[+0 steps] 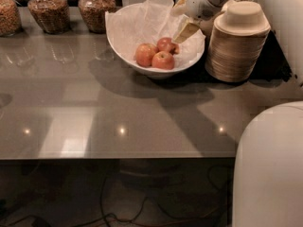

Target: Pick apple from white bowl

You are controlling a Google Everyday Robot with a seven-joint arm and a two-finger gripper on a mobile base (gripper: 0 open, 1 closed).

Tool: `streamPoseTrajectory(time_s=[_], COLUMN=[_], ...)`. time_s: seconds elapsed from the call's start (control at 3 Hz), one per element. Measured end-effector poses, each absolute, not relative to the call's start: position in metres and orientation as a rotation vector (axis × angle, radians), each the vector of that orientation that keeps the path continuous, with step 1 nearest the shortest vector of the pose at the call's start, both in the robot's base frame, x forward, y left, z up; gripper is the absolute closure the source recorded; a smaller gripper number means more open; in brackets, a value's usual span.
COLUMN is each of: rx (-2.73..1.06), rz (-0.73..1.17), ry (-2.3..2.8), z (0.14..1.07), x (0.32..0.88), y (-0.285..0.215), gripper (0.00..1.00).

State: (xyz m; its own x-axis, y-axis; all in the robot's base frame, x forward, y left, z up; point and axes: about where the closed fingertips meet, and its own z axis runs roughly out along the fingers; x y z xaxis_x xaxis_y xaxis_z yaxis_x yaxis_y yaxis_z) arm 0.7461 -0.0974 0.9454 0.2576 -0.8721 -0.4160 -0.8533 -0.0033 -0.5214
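Observation:
The white bowl (124, 46), lined with crinkled white tissue paper, stands at the back of the grey table. Three red-yellow apples lie in it: one at the left (146, 54), one at the front (163, 60) and one at the back right (166, 44). My gripper (183, 28) reaches in from the upper right and hangs over the bowl's right side, just above and to the right of the back apple. One pale finger (186, 30) points down-left toward the apples. It holds nothing that I can see.
A tall stack of beige disposable bowls (237, 42) stands right beside the white bowl. Three glass jars of grains (46, 8) line the back left. The table's front edge (118, 157) runs across the middle. My white body (270, 169) fills the lower right corner.

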Motion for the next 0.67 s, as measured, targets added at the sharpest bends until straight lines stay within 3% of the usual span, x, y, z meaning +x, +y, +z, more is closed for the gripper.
streamPoseTrajectory(time_s=[0.67], rx=[-1.804], rz=[0.02], ry=[1.574], z=[0.924], x=[0.755], y=[-0.09], gripper=[0.42])
